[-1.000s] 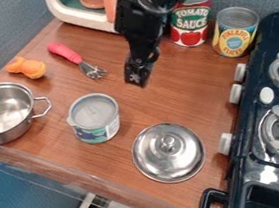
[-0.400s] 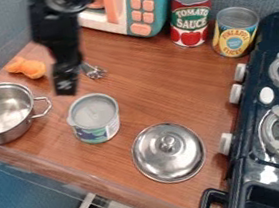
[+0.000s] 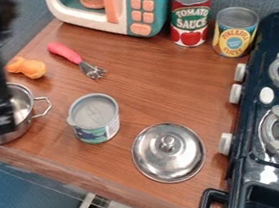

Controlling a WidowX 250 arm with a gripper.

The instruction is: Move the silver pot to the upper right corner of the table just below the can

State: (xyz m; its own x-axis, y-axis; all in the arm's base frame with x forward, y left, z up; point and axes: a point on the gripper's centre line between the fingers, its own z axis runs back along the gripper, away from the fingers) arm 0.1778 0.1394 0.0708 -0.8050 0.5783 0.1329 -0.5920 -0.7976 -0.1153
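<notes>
The black gripper (image 3: 2, 120) hangs at the left, in front of the silver pot and covering part of its inside and rim; whether it touches the pot I cannot tell. That silver pot (image 3: 27, 113) stands upright at the table's left edge, its wire handle pointing right. At the upper right, a tomato sauce can (image 3: 190, 16) and a pineapple can (image 3: 235, 32) stand side by side against the wall. A third, shorter can (image 3: 95, 118) is on the table to the right of the pot.
A silver lid (image 3: 168, 152) lies near the front. Behind the pot are an orange toy (image 3: 26, 68) and a pink-handled utensil (image 3: 74, 57). The toy microwave (image 3: 126, 4) stands at the back, and a dark stove (image 3: 277, 117) borders the table's right side.
From the top middle, the arm and gripper have swung left across the table to the silver pot, uncovering the microwave and the pink utensil. The pot, cans and lid have kept their places.
</notes>
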